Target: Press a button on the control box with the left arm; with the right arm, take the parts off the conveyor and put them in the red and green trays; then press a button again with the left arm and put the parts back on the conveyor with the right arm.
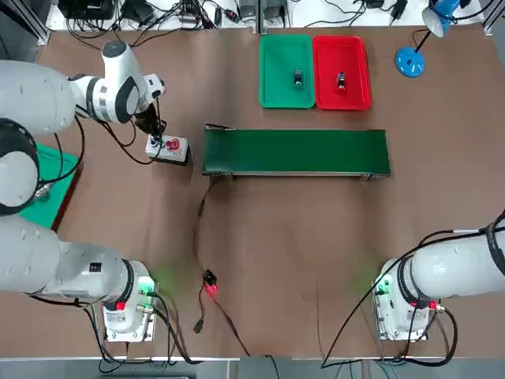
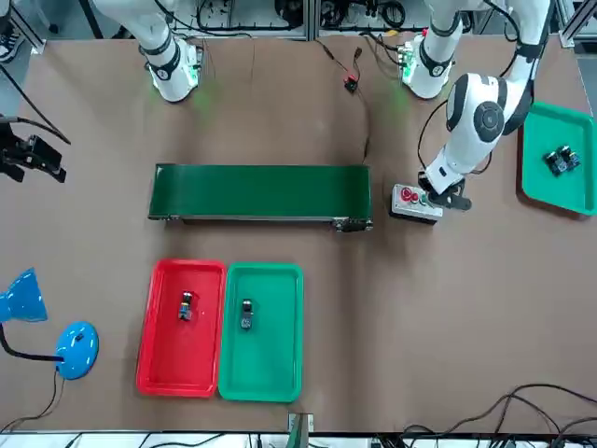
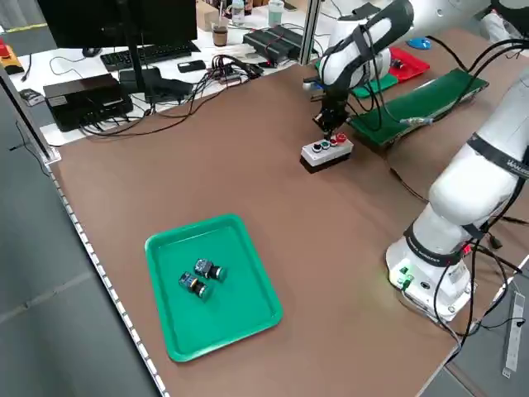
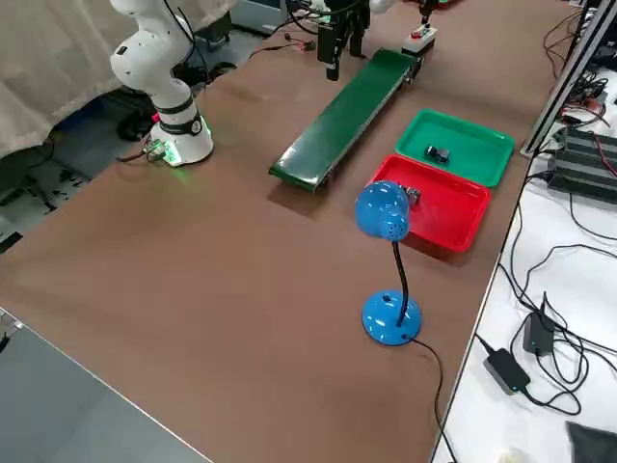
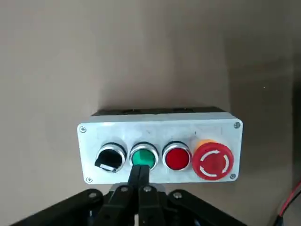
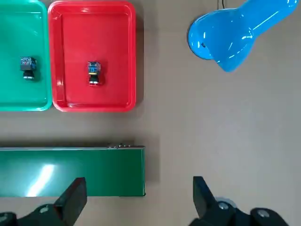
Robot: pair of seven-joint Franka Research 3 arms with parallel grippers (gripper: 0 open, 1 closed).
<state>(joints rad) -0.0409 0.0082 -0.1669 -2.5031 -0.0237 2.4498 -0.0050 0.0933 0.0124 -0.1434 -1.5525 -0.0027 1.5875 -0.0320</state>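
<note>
Control box (image 5: pixel 160 149) sits on the tabletop (image 1: pixel 316 237) beside the conveyor (image 1: pixel 297 151). The closed left hand (image 5: pixel 139 173) hovers just above its green button (image 5: pixel 143 157). Right hand (image 6: pixel 136 188) hangs open above the conveyor's end. One part lies in each tray: red tray (image 1: pixel 342 73), green tray (image 1: pixel 286 71); blue lamp (image 1: pixel 410 61) nearby.

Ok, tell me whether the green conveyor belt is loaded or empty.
Empty. The long green conveyor belt carries no parts; one small dark part lies in the green plastic tray, another in the red plastic tray.
</note>
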